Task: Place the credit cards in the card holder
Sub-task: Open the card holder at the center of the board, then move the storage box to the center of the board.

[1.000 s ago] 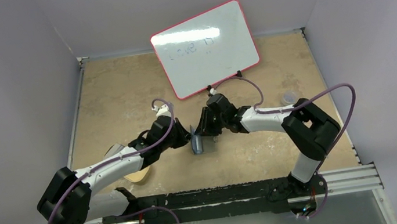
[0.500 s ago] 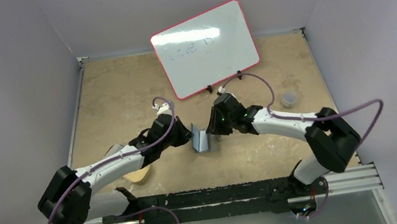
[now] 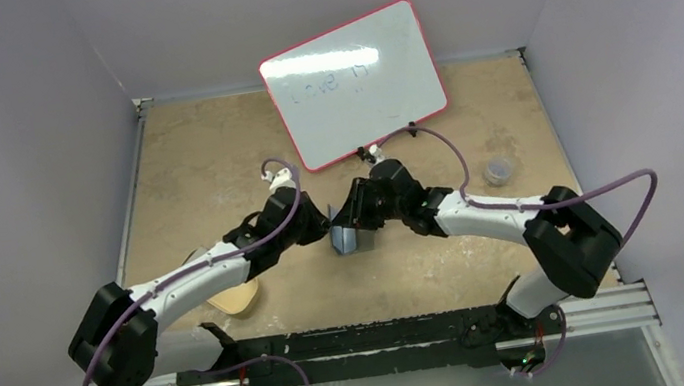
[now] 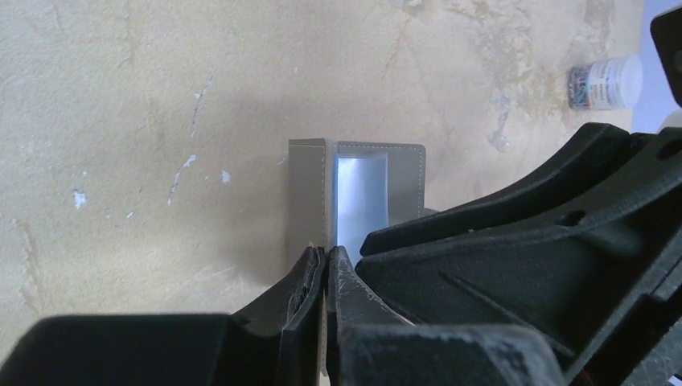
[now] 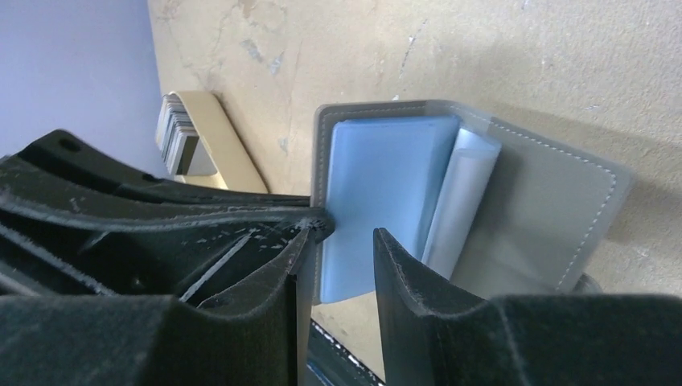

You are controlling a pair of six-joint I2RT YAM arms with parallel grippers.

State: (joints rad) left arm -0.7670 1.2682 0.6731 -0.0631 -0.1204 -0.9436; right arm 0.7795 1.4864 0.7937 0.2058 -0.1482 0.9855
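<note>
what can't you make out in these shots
Top view: writing on the whiteboard is too faint to read.
Right wrist view: the credit cards in the gold tin sit partly behind the left tool; count unclear.
Same view: whether that tool grips the card holder; its fingers cover the contact.
Left wrist view: the jar is small and blurred; contents unclear.

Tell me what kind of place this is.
Probably a robotics lab test cell: a left arm and right arm bolted to a rail at a worn tabletop, plain walls boxing it in, a whiteboard propped at the back.
</note>
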